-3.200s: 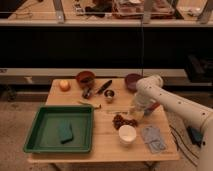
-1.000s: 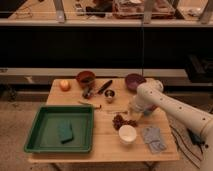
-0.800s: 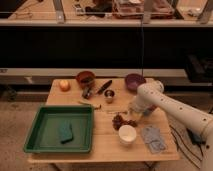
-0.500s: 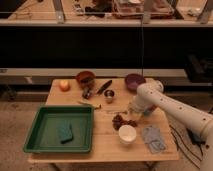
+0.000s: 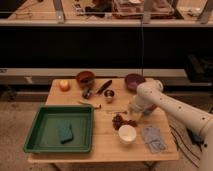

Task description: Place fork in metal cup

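You are looking down at a wooden table [image 5: 105, 145] with the robot's white arm [image 5: 170, 107] reaching in from the right. The gripper [image 5: 134, 111] hangs low over the table near its right middle, just above a cluster of dark grapes [image 5: 119, 120]. The fork [image 5: 116, 111] lies flat on the wood just left of the gripper, a thin silver line pointing roughly left to right, close to the claw but not lifted. The metal cup [image 5: 109, 95] stands upright a little behind the fork, toward the middle of the table, with a black-handled knife [image 5: 104, 86] slanting just behind it. Further back you have a brown bowl [image 5: 85, 78] and, to its left, an orange fruit [image 5: 64, 85]. A dark purple bowl [image 5: 134, 80] sits at the back right, near the arm's elbow. A utensil with a pale handle [image 5: 89, 104] lies left of the fork. A green tray [image 5: 37, 132] fills the front left, holding a green sponge [image 5: 65, 133]. A white bowl [image 5: 127, 134] stands in front of the grapes, and a grey cloth [image 5: 153, 138] lies to its right.
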Available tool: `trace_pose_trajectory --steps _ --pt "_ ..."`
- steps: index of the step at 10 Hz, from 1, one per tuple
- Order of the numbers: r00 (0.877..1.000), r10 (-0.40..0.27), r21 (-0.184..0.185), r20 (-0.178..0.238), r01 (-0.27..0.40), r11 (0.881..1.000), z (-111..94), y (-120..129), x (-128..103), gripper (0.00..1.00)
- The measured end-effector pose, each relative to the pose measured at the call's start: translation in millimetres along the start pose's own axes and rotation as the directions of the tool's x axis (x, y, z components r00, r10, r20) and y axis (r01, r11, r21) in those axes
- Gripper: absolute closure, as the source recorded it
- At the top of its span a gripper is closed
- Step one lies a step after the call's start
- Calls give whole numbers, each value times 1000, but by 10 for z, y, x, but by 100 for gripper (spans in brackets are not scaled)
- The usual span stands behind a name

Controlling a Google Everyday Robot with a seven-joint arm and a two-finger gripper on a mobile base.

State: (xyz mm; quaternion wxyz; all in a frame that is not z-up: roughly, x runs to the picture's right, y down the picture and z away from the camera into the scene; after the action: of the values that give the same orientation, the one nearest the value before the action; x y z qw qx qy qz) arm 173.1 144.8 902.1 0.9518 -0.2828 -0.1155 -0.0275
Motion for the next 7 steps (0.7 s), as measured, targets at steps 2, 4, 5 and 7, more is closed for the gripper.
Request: trace_pose_trajectory --steps 2,4,5,7 --pt "1000 2 -5 -2 -2 1000 -8 18 13 55" --pt "1000 1 -2 -2 -2 1000 -17 10 13 71" --pt "1000 4 1 -4 -4 1000 -26 14 41 83" --pt "1000 0 -1 -6 0 1000 -20 8 40 98"
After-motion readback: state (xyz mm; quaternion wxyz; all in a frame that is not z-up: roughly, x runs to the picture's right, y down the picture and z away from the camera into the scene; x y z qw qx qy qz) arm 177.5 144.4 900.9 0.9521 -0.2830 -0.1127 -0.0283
